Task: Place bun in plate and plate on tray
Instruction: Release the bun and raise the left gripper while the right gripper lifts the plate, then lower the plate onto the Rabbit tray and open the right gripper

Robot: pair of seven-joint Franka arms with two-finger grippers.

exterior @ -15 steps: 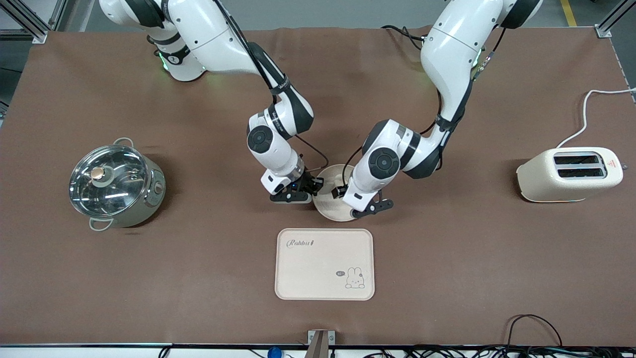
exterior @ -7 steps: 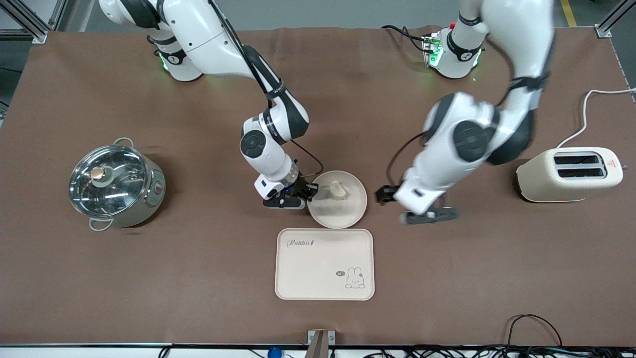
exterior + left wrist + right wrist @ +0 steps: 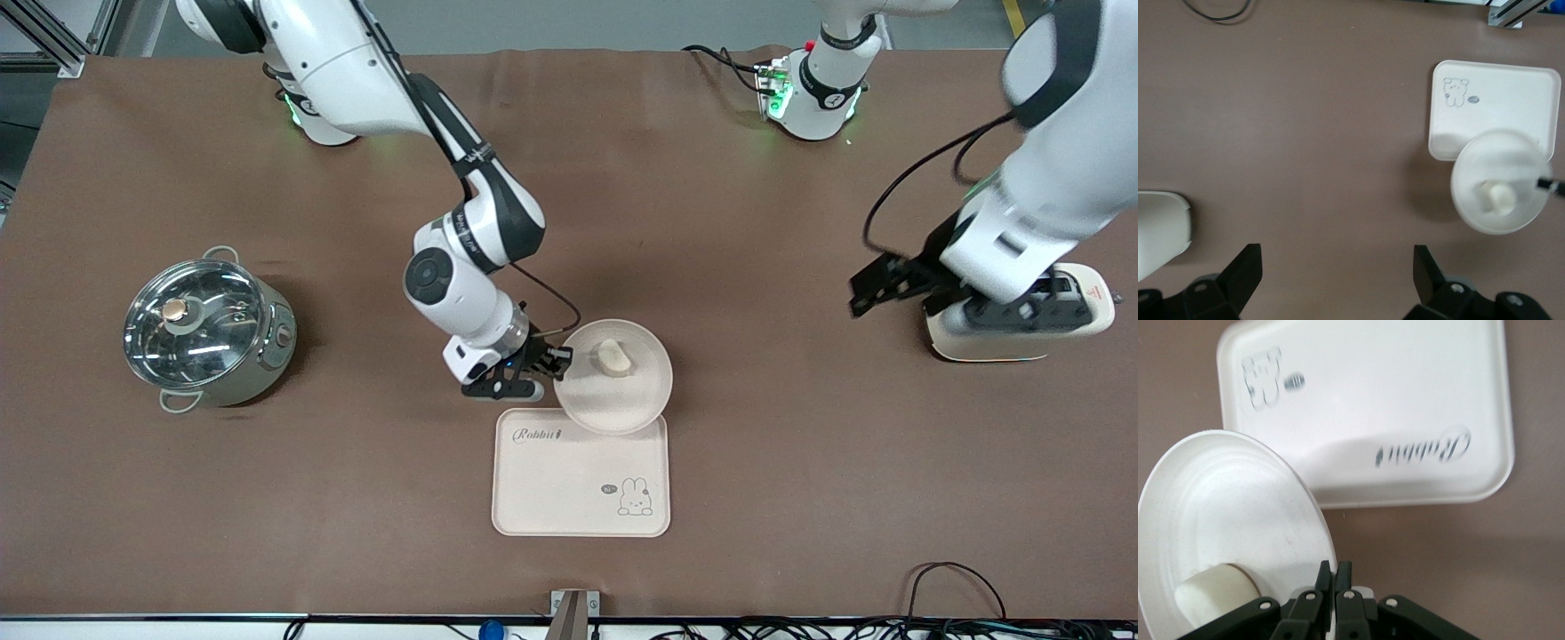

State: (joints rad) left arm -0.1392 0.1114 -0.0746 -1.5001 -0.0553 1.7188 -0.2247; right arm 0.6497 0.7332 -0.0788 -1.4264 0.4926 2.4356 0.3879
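Note:
The round plate (image 3: pixel 613 396) carries the bun (image 3: pixel 613 356) and hangs over the lettered edge of the tray (image 3: pixel 569 484). My right gripper (image 3: pixel 558 363) is shut on the plate's rim, at the side toward the right arm's end of the table. The right wrist view shows its fingers (image 3: pixel 1336 572) pinching the rim of the plate (image 3: pixel 1231 507), with the bun (image 3: pixel 1211 590) inside and the tray (image 3: pixel 1391 407) below. My left gripper (image 3: pixel 876 286) is open and empty, up in the air beside the toaster. The left wrist view shows its fingers (image 3: pixel 1336 273) spread, and the plate (image 3: pixel 1511 160), bun (image 3: pixel 1498 197) and tray (image 3: pixel 1501 93) farther off.
A steel pot with a glass lid (image 3: pixel 206 331) stands toward the right arm's end of the table. A cream toaster (image 3: pixel 1022 313) with a white cord stands toward the left arm's end and also shows in the left wrist view (image 3: pixel 1158 230). Cables lie along the table's front edge.
My left gripper swung up and away toward the toaster. My right gripper has carried the plate with the bun toward the tray.

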